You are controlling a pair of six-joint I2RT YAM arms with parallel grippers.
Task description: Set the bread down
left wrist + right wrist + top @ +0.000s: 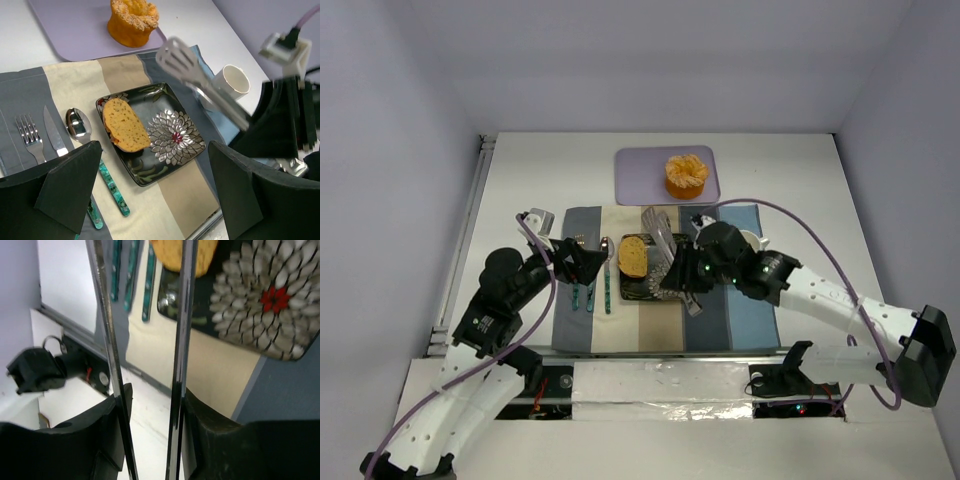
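Evidently the placing is all but done. Nearest the bases, the left claw [585,260] hangs wide and empty over the placemat [75,85], above the cutlery heads. The right claw [152,410] is clamped on the two arms of the tongs [200,80], which reach out over the far right part of the plate [145,177].

On the mat, left to right, lie a fork [27,135], a knife [52,132] and a spoon [77,125], the spoon just beside the plate. The bread [125,125] lies flat on the left part of the plate, apart from the tongs and from both claws. Beyond the plate's right side stands a cup [232,82]. Farther off, a lilac tray [70,30] carries a round bun.

Judgement: the bread is delivered, provided the plate is the intended spot; the task names none. What seems left is to take the tongs clear.

Limits of view: the tongs' head is blurred in the left wrist view, though nothing appears held in it. The right wrist view cuts the tongs' tips off at its top edge, so their gap cannot be told. The overhead view hides the plate's right half under the right arm. The left claw's fingers cover part of the fork and knife.
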